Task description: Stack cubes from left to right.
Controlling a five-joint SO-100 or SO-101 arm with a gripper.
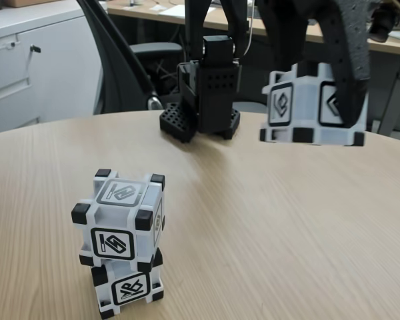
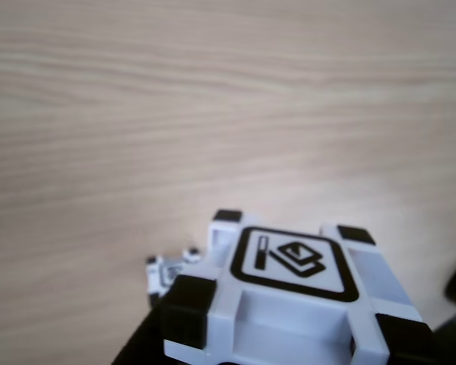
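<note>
In the fixed view, the gripper (image 1: 320, 100) is clamped on a cube (image 1: 300, 107), held clear above the table (image 1: 267, 220), right of the base (image 1: 203, 100). Two stacked cubes (image 1: 123, 243) stand near-left of the base (top one slightly askew).

Soft, even indoor light fills the fixed view; the wooden table (image 1: 267, 220) reads bright and shows only faint, diffuse shadows near the two stacked cubes (image 1: 123, 243). The lifted cube (image 1: 313, 107) and the dark arm over it are slightly smeared (motion blur, by the look of it), and the background office is soft. In the other view the tabletop (image 2: 213, 114) is washed pale and hazy, and the near cube (image 2: 289, 296) is blurred at its edges.
</note>
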